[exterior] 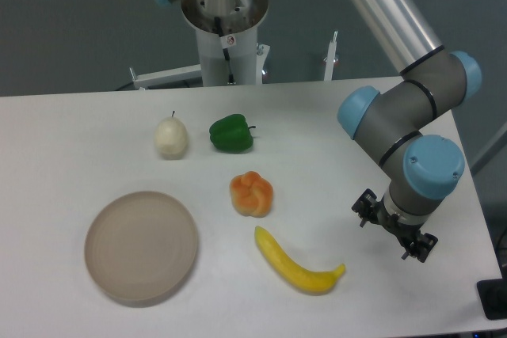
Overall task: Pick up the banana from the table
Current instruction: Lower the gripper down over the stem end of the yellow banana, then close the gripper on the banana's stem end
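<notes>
The banana (296, 263) is bright yellow and curved. It lies flat on the white table (71, 132) near the front, its thicker end toward the orange fruit and its tip pointing right. My gripper (394, 229) hangs at the right side of the table, to the right of the banana's tip and a little above it, not touching it. Its black fingers show under the grey and blue wrist. The fingers are open.
An orange lobed fruit (252, 194) sits just behind the banana's left end. A green pepper (231, 134) and a pale pear-like fruit (171, 138) lie farther back. A round beige plate (141, 246) is at front left. The arm's base column (226, 29) stands behind the table.
</notes>
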Motion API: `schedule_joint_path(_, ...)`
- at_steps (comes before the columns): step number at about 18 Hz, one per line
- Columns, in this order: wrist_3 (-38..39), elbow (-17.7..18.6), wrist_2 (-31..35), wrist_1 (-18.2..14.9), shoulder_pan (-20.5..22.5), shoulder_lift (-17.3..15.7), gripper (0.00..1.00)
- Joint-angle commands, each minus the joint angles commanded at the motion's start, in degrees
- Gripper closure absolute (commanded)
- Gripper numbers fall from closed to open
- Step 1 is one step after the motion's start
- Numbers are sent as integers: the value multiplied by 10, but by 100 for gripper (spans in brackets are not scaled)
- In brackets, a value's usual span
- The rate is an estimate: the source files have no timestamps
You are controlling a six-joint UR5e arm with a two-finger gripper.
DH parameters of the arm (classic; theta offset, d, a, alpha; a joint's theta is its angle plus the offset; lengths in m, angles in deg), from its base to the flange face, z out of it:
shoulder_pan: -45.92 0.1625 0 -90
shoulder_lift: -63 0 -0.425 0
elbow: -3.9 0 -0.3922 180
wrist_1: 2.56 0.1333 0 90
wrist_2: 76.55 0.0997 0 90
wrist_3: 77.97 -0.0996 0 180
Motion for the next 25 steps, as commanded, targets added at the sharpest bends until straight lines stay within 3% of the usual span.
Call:
schedule_joint_path(2, -4, -1, -2, 1, 1, -1, 0)
schedule_joint_path(6, 7, 11, -64, 9, -2, -2, 0)
schedule_joint_path(8, 19, 22, -72, 47, -15, 4, 0)
schedule_joint_path(12, 20, 41, -83, 73, -33, -2, 0)
schedule_joint_path(15, -62, 45, -84, 81, -67, 10, 0)
schedule_joint_path(21, -188, 62, -83, 84, -69, 9, 0)
schedule_joint_path(25, -204, 64, -83, 132, -71, 25, 0)
